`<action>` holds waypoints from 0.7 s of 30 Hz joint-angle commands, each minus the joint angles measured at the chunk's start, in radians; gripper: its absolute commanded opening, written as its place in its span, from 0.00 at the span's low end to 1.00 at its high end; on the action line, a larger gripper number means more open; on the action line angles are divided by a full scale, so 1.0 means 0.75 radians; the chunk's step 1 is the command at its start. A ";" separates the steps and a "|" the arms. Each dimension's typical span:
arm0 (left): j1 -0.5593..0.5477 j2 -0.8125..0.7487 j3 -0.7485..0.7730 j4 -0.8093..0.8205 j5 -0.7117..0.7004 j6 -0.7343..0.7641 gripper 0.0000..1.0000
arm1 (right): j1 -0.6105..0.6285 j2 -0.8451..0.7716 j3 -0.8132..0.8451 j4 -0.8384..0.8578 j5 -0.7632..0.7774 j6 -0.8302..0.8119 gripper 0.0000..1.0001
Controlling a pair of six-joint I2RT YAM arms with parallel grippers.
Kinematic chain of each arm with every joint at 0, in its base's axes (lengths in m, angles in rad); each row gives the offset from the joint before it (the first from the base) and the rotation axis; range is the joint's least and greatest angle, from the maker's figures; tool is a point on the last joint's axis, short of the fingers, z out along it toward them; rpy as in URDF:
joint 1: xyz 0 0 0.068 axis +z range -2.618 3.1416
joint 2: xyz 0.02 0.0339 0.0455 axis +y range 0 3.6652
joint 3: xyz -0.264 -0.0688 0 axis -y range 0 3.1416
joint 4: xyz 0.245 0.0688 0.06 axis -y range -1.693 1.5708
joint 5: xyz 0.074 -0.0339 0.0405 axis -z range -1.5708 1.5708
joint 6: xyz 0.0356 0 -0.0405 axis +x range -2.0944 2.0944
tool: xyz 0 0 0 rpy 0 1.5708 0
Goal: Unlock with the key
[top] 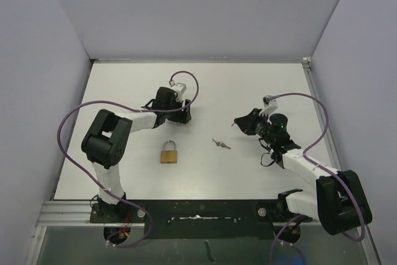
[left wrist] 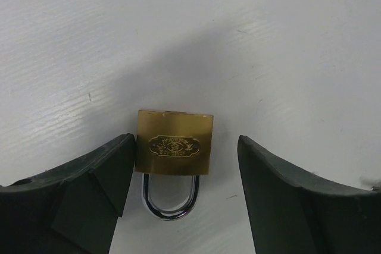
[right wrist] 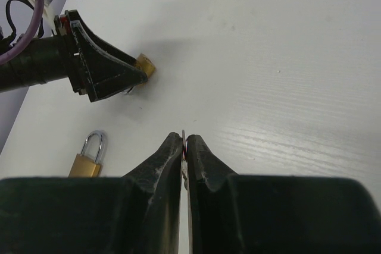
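Note:
A brass padlock [left wrist: 174, 142] with a steel shackle lies flat on the white table between the fingers of my left gripper [left wrist: 184, 147], which is open. The left finger is close to the lock body and the right finger stands well apart from it. In the right wrist view this lock [right wrist: 144, 65] shows at the left gripper's tips. In the top view my left gripper [top: 181, 115] covers it. My right gripper [right wrist: 184, 141] is shut on a thin metal key [right wrist: 184, 135] held edge-on. It hovers at mid-right [top: 237, 121], pointing left.
A second brass padlock [top: 169, 153] lies in front of the left gripper and also shows in the right wrist view [right wrist: 88, 160]. A small bunch of keys lies on the table between the arms. Grey walls enclose the table [top: 248, 85].

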 commanded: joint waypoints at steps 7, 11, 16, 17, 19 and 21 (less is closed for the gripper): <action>-0.041 -0.022 0.007 -0.089 -0.084 0.175 0.69 | -0.008 -0.013 0.012 0.069 -0.005 -0.005 0.00; -0.063 -0.013 0.011 -0.099 -0.152 0.201 0.69 | -0.010 -0.009 0.012 0.074 -0.007 -0.002 0.00; -0.117 0.010 0.038 -0.129 -0.290 0.251 0.67 | -0.009 -0.013 0.014 0.064 -0.005 -0.008 0.00; -0.130 0.014 0.043 -0.137 -0.335 0.262 0.67 | -0.009 -0.014 0.014 0.062 -0.004 -0.009 0.00; -0.144 0.024 0.051 -0.150 -0.373 0.270 0.66 | -0.009 -0.017 0.016 0.059 -0.001 -0.012 0.00; -0.146 0.025 0.048 -0.150 -0.379 0.266 0.64 | -0.009 -0.015 0.017 0.058 -0.003 -0.013 0.00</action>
